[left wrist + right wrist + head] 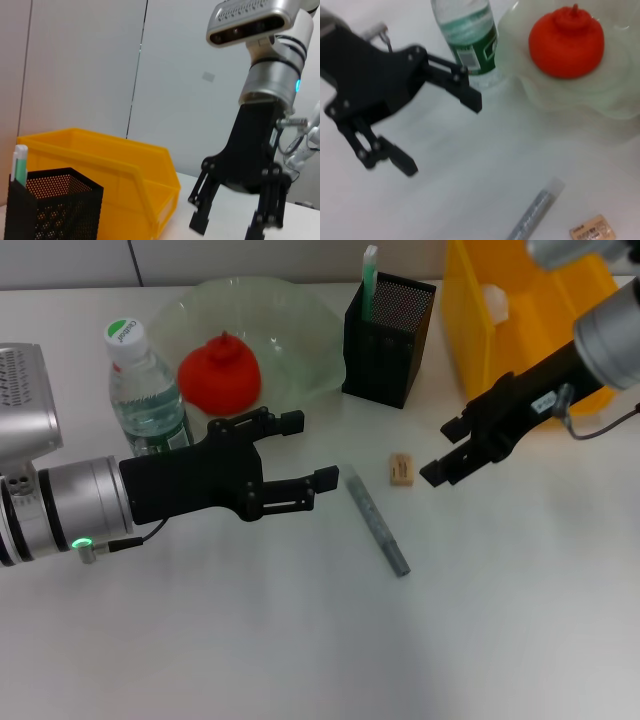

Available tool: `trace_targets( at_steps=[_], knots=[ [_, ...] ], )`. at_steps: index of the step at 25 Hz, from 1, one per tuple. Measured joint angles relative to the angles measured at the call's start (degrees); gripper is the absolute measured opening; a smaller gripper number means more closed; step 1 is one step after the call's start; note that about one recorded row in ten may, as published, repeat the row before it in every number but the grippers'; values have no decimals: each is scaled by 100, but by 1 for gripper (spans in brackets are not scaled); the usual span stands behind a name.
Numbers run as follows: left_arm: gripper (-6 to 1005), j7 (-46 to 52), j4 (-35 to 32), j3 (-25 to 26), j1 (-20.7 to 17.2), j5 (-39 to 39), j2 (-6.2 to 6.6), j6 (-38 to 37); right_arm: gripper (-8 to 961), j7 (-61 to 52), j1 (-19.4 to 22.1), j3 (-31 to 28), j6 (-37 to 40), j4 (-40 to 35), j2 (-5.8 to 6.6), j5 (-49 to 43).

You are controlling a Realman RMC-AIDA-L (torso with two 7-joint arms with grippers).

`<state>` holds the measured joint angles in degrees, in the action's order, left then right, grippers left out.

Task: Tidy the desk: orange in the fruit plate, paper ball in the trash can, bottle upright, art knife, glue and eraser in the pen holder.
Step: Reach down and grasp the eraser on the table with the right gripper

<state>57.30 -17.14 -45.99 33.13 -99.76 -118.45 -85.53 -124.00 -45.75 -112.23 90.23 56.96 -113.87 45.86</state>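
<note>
The plain white desk (pixel 300 640) has a smooth, matt top. The wide pale-green glass fruit plate (pixel 310 330) is translucent and glossy. The red-orange rounded orange (pixel 220 375) looks matt. The clear plastic bottle (pixel 145 390) carries a glossy label. The black square pen holder (pixel 385 340) is perforated metal mesh. The bright yellow plastic trash can (pixel 480 320) is smooth with a slight sheen. The left gripper (pixel 312 450) has matt black fingers, spread apart.

The orange (pixel 220 374) sits in the pale-green fruit plate (pixel 310 325); the bottle (pixel 143 390) stands upright (white cap up); the tan eraser (pixel 402 469) lies on the desk (pixel 300 640).
</note>
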Motion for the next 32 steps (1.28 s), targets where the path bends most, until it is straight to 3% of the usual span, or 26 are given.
trace_targets(
  at_steps=[7, 12, 19, 32],
  knots=[
    [847, -11, 1, -15, 1, 0, -12, 1, 755, 1090, 50, 620, -932, -186, -195, -268],
    [846, -9, 20, -15, 1, 4, -11, -2, 756, 1721, 8, 706, -1178, -288, -256, -274],
    [846, -60, 54, -16, -25, 9, -11, 19, 753, 2004, -145, 1096, -1730, -640, -278, -278],
    [846, -55, 57, 13, -69, 45, -19, 47, 747, 2296, -248, 1125, -2121, -1104, -358, -294]
  ],
)
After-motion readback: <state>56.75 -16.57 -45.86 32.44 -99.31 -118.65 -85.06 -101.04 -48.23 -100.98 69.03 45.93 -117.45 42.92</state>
